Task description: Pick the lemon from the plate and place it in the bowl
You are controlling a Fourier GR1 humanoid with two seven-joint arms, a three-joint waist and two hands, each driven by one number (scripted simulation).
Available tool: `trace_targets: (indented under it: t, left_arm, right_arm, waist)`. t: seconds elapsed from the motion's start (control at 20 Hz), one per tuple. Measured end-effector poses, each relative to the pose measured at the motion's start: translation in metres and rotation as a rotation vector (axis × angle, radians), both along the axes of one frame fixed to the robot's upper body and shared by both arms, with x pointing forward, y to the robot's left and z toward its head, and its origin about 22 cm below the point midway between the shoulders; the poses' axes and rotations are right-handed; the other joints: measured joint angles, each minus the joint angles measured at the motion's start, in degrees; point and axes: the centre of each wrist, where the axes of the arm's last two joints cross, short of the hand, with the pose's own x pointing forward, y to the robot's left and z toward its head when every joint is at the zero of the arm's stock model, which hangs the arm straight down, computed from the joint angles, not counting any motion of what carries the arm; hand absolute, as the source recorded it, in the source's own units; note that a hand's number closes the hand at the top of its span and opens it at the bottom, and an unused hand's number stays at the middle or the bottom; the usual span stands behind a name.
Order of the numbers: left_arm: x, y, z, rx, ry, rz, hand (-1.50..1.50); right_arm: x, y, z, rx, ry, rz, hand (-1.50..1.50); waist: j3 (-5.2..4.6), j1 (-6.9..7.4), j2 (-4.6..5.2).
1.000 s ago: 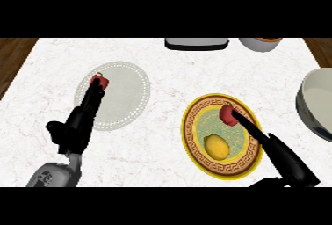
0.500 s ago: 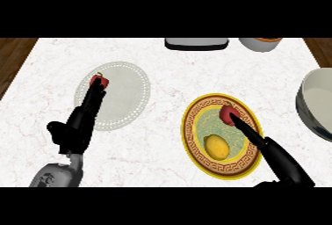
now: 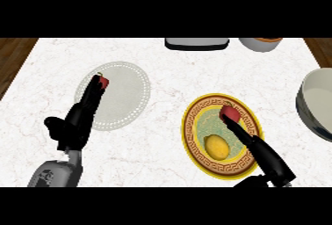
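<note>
The lemon (image 3: 217, 146) lay untouched on the plate (image 3: 194, 132); both hands, right (image 3: 256, 147) and left (image 3: 81, 116), were held straight-fingered. Being round, light and likely slippery, it was best enclosed around its middle.

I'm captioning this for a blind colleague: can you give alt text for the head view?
A lemon lies on a gold-rimmed plate on a marble counter, with the robot's right hand stretched over the plate beside it, fingers straight. The left hand rests open over a white placemat, and a pale bowl sits at the right edge.
</note>
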Motion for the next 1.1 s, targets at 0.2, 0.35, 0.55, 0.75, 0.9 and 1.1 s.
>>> trace_targets:
  t: [0.2,0.35,0.55,0.75,0.9,1.1]
  left_arm:
    - [-0.005,-0.006,0.0,0.0,-0.001,-0.002,0.0]
    - [-0.004,-0.005,-0.008,0.005,-0.004,0.001,0.0]
    - [0.002,-0.004,-0.005,0.0,0.0,0.001,0.0]
    - [0.0,-0.006,-0.005,0.003,-0.004,-0.004,0.0]
    - [0.0,-0.008,-0.011,0.001,0.002,0.0,0.0]
    - [-0.003,-0.012,-0.007,-0.003,-0.002,-0.007,0.0]
  right_arm:
    - [0.003,0.004,-0.01,0.009,-0.005,-0.005,-1.5]
    - [0.006,0.013,-0.023,-0.008,-0.008,-0.011,-1.5]
    - [0.011,0.012,-0.027,-0.099,-0.017,-0.04,-1.5]
    - [0.015,0.009,-0.034,-0.169,-0.02,-0.046,-1.5]
    - [0.02,0.011,-0.04,-0.183,-0.014,-0.023,-1.5]
    - [0.03,0.016,-0.053,-0.199,-0.023,0.03,1.5]
  waist:
    - [0.01,0.01,0.0]
    - [0.01,0.0,0.01]
    - [0.0,-0.02,0.02]
    - [-0.01,0.02,-0.02]
    - [-0.05,0.05,-0.09]
    - [-0.07,0.13,-0.08]
